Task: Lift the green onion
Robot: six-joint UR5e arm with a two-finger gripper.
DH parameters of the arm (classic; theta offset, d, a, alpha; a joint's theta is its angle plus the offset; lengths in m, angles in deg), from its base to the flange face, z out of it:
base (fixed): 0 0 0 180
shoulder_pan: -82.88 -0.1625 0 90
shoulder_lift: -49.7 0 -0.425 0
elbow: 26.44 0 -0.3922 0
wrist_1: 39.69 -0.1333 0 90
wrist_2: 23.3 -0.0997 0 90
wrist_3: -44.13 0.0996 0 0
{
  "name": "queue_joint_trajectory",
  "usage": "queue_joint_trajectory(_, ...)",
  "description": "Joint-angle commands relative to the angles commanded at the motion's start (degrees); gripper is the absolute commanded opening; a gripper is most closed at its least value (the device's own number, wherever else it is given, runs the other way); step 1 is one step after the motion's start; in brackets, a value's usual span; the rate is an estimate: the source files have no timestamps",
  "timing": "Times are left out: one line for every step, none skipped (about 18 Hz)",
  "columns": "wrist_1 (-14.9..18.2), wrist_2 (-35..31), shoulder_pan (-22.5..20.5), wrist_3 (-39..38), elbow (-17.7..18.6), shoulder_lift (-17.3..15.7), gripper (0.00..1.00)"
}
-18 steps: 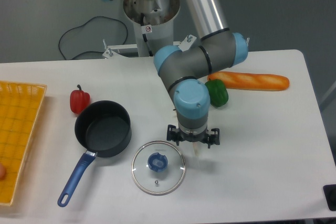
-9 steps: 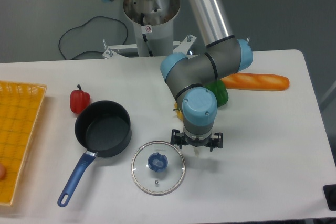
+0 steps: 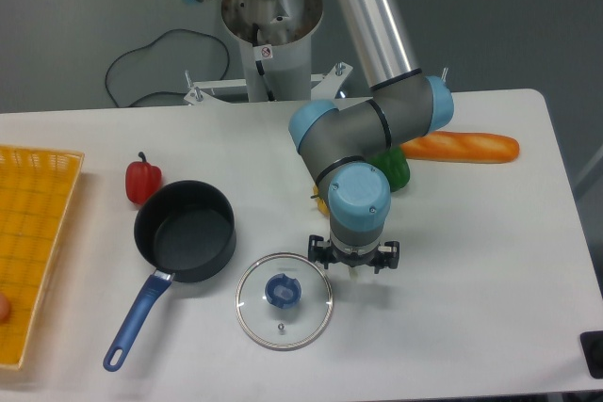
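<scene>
The green onion is hidden in this view; no long green stalk shows anywhere on the table, and the arm's wrist covers the spot below it. My gripper (image 3: 354, 268) points straight down at the white table, just right of the glass lid (image 3: 283, 300). From above I see only its black base and a small pale tip under it. The gripper is nearly fully open, but whether anything is held cannot be read.
A green bell pepper (image 3: 396, 168) and a baguette (image 3: 462, 146) lie behind the arm. A black pot with a blue handle (image 3: 185, 233), a red pepper (image 3: 142, 181) and a yellow basket (image 3: 33, 233) are on the left. A small yellow object (image 3: 320, 202) peeks out beside the wrist.
The wrist and gripper have lowered a little toward the table over the last second, uncovering the small yellow object. Nothing else on the table moved.
</scene>
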Motion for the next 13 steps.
queue_joint_trajectory(0.0,0.0,0.0,0.0,0.2,0.0,0.66)
queue_joint_trajectory(0.1,0.0,0.0,0.0,0.2,0.0,0.66)
queue_joint_trajectory(0.0,0.0,0.0,0.0,0.3,0.0,0.66)
queue_joint_trajectory(0.0,0.0,0.0,0.0,0.4,0.0,0.66)
queue_joint_trajectory(0.0,0.0,0.0,0.0,0.4,0.0,0.66)
queue_joint_trajectory(0.0,0.0,0.0,0.0,0.4,0.0,0.66)
queue_joint_trajectory(0.0,0.0,0.0,0.0,0.4,0.0,0.66)
queue_joint_trajectory(0.0,0.0,0.1,0.0,0.4,0.1,0.66)
queue_joint_trajectory(0.0,0.0,0.1,0.0,0.4,0.2,0.66)
queue_joint_trajectory(0.0,-0.1,0.1,-0.1,0.4,0.3,0.59)
queue_joint_trajectory(0.0,-0.2,0.1,-0.3,0.4,0.4,0.5)
queue_joint_trajectory(0.0,-0.3,0.2,-0.3,0.4,0.4,0.43)
queue_joint_trajectory(0.0,-0.4,0.2,-0.3,0.4,0.4,0.4)
